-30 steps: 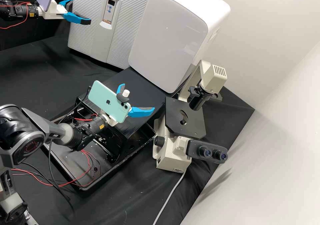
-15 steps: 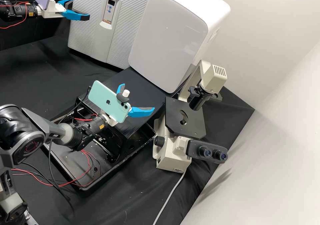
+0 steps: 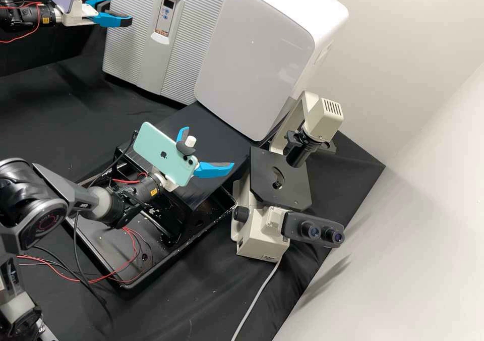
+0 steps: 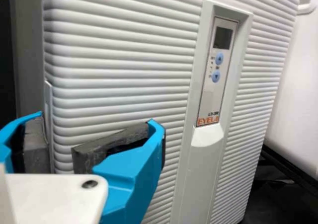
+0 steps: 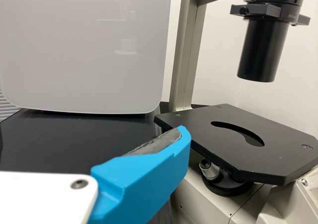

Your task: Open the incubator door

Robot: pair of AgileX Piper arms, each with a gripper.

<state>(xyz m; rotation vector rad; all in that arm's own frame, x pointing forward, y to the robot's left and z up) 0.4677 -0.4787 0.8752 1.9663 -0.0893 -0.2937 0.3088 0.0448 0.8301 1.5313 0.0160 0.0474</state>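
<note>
In the high view the incubator (image 3: 128, 53) is a pale grey ribbed cabinet at the back left, its front door closed. My left gripper (image 3: 117, 14) is at the upper part of the door's left side, fingers partly apart. From the left wrist, the left gripper (image 4: 61, 152) shows open, with the ribbed door (image 4: 124, 70) and its rounded side edge behind the gap; contact cannot be told. My right gripper (image 3: 207, 147) stands open above the black stand, far from the incubator. In the right wrist view one finger of the right gripper (image 5: 144, 177) is before the microscope stage.
A smooth white cabinet (image 3: 257, 58) stands right of the incubator. Nearer lies a microscope (image 3: 280, 179), close to the right gripper's fingers. A black tray (image 3: 121, 280) with loose wires is under the right arm. The incubator's control panel (image 4: 216, 70) is on its front.
My left gripper has shifted slightly left in the high view, and its fingers have drawn closer together. The right arm has kept still.
</note>
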